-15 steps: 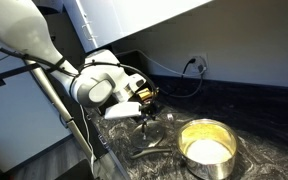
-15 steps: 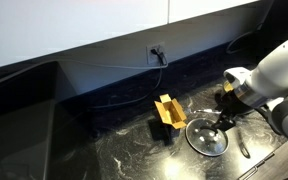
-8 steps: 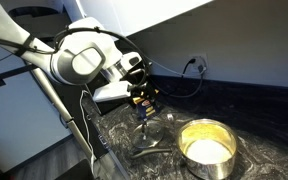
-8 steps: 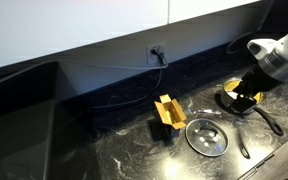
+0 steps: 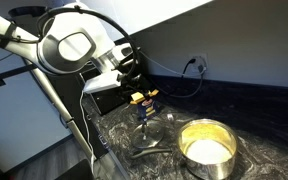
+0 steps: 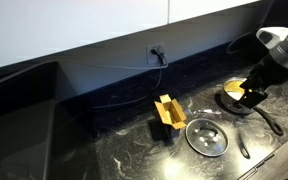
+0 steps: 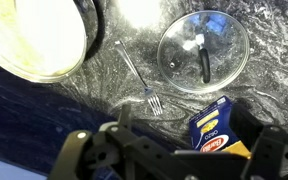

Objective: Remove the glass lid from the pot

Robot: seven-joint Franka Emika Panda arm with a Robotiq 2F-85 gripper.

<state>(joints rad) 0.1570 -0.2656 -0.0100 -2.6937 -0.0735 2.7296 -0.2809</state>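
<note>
The glass lid [image 7: 204, 52] lies flat on the dark marbled counter, knob up, apart from the pot; it also shows in both exterior views [image 6: 205, 136] [image 5: 156, 122]. The steel pot [image 7: 34, 40] stands uncovered with its yellowish inside showing [image 5: 206, 145]; in an exterior view [image 6: 234, 94] the gripper partly hides it, and its dark handle [image 6: 268, 120] points toward the front. My gripper [image 7: 174, 165] is open and empty, raised above the counter [image 5: 129, 62] [image 6: 254, 88].
A blue-and-yellow pasta box [image 7: 219, 125] [image 6: 167, 112] [image 5: 142, 100] stands beside the lid. A fork [image 7: 139, 75] lies between pot and lid. A wall socket with cable [image 6: 156, 52] is behind, and a black box-like appliance stands further along the counter.
The gripper was low at the lid a second ago. It has since risen, leaving the lid on the counter.
</note>
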